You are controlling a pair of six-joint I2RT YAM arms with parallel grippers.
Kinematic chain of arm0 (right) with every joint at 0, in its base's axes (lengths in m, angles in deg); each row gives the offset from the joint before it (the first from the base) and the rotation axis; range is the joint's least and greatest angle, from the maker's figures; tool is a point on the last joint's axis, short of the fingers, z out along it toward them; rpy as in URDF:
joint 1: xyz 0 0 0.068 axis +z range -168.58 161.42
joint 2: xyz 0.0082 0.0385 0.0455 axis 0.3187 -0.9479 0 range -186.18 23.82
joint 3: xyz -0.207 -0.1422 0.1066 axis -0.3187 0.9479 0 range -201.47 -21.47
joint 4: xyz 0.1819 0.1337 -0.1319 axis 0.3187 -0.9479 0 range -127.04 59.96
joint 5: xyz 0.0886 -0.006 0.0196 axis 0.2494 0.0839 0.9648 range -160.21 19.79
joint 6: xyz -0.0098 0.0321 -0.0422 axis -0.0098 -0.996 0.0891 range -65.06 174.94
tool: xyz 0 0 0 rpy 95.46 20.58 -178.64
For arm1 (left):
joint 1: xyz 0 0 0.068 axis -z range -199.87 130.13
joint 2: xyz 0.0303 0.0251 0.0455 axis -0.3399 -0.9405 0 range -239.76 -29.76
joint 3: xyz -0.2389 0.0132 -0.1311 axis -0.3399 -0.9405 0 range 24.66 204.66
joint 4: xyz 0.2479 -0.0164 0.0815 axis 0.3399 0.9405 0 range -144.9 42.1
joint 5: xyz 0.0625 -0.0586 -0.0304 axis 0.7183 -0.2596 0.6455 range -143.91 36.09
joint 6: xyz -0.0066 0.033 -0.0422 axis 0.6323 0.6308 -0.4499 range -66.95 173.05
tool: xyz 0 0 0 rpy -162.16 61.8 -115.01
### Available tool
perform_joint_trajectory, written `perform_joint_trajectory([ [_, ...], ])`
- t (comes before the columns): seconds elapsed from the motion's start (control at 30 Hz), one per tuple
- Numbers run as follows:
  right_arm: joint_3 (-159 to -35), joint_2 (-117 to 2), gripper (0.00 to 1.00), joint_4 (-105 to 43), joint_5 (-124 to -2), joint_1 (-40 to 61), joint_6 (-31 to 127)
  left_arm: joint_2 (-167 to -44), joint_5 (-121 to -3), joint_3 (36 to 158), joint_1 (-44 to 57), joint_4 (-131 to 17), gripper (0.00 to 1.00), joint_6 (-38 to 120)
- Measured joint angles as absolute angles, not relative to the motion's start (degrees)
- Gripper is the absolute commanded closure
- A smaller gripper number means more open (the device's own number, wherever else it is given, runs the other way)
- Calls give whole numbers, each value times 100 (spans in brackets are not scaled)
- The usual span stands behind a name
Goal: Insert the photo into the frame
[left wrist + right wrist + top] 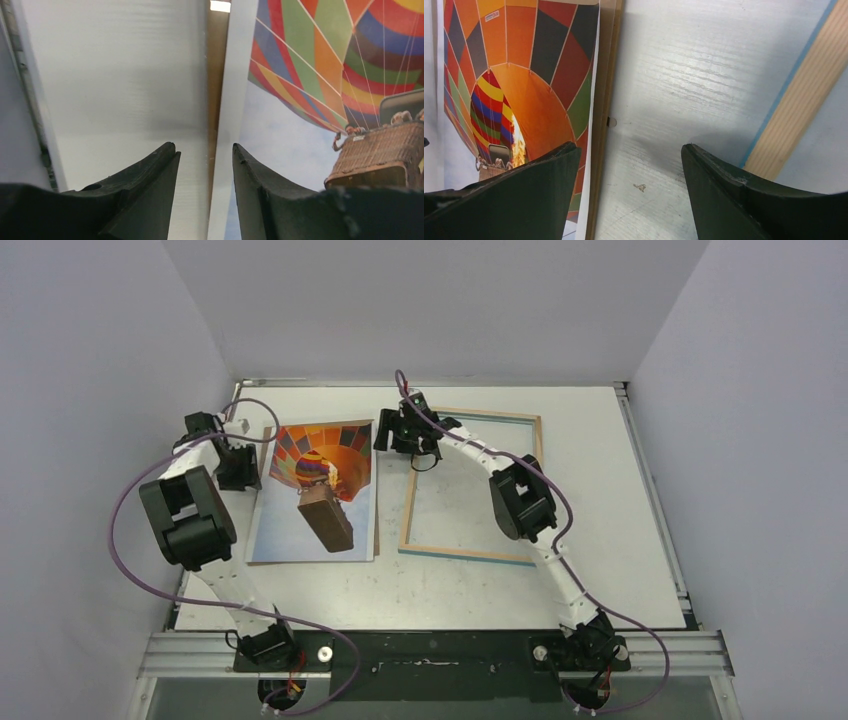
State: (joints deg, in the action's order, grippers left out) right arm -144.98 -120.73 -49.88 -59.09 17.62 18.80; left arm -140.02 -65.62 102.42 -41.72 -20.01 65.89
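left gripper (202, 147), jaws part-open, astride the white left edge of the photo (300, 75); right gripper (629, 145) spread wide at its right edge; print: striped orange-red balloon, wicker basket.

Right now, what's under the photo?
A brown backing board. Only narrow strips of it show along the left and right edges of the photo. The rest of the board, and anything else beneath, is covered by the print.

The right fingers (519, 200) stand spread wide over bare bench (684, 80). One finger overlaps the photo (524, 75), which lies on a brown board (605, 75); beyond the other runs the frame (804, 95).
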Motion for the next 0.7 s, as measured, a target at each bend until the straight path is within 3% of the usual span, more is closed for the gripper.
perform_joint_trajectory([
  [0.7,-14596,-12512,27,-3733,-4921,1664,811,-14828,-6293,11022,-4054,-2451,58,6326],
])
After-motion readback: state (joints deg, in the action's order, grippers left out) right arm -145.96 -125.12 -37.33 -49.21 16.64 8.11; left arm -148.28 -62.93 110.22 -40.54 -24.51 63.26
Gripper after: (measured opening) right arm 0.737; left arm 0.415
